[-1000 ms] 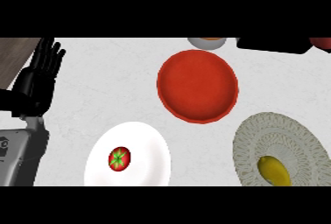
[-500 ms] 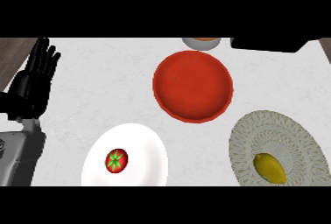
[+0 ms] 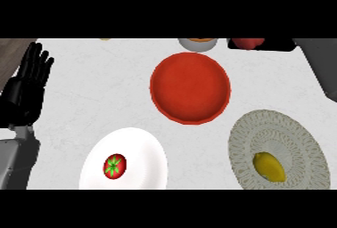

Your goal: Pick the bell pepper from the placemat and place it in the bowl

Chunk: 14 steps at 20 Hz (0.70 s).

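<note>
One hand [image 3: 27, 91] is showing, the left, resting at the counter's [image 3: 99, 89] left edge, fingers straight, holding nothing. Pepper [image 3: 269, 166] is lying at the far edge, back-right; bowl [image 3: 191, 87] is sitting centre-back. Risk: grabbing the tomato [image 3: 114, 166] instead.

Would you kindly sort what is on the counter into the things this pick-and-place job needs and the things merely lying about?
Part of the job:
red bell pepper
red bowl

Lying about:
woven placemat with a lemon
white plate with a tomato
small grey bowl at the far edge
left hand, resting open at the view's left
</note>
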{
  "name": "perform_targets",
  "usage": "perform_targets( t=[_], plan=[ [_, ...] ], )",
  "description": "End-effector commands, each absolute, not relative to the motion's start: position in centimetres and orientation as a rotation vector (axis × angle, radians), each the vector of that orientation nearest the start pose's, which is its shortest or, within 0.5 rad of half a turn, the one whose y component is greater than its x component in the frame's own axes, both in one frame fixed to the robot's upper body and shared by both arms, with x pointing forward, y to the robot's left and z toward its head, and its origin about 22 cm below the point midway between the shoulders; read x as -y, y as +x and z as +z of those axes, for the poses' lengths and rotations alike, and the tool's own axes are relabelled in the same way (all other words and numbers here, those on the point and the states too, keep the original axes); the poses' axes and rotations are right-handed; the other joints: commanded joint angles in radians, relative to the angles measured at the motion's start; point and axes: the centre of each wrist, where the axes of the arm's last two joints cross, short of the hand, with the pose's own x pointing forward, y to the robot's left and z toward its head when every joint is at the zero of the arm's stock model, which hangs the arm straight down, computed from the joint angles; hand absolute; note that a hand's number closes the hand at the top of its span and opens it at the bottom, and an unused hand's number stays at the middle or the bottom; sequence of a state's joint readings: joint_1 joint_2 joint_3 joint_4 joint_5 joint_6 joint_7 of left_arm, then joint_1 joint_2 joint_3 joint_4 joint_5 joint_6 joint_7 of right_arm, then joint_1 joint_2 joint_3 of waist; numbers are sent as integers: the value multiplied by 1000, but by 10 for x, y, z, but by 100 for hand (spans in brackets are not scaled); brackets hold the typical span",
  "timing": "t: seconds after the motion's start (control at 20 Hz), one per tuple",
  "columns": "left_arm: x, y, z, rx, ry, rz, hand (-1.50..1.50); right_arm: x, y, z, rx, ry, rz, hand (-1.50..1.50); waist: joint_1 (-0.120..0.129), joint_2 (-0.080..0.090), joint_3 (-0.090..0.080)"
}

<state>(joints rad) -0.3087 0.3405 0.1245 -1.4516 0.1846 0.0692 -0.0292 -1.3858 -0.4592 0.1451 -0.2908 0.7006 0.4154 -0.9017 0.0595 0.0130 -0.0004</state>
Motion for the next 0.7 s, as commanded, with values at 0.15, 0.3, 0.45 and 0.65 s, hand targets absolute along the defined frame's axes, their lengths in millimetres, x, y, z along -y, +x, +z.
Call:
perform_targets(
  t=[0.15, 0.3, 0.45, 0.65],
  plan=[
    [-314, 305, 75, 1815, 220, -9, 0, 185, 482, 204, 1796, 193, 1718, 150, -19, -1, 0],
    [-332, 310, 90, 1808, 225, 6, 0, 144, 475, 169, 1811, 92, 1748, 150, -32, -5, 0],
    [-314, 317, 103, 1797, 219, 18, 0, 142, 470, 137, 1750, 8, 1804, 150, -26, -1, 1],
    [-312, 302, 84, 1805, 226, -12, 0, 144, 470, 125, 1635, -1, 1655, -150, -23, -2, 0]
  ],
)
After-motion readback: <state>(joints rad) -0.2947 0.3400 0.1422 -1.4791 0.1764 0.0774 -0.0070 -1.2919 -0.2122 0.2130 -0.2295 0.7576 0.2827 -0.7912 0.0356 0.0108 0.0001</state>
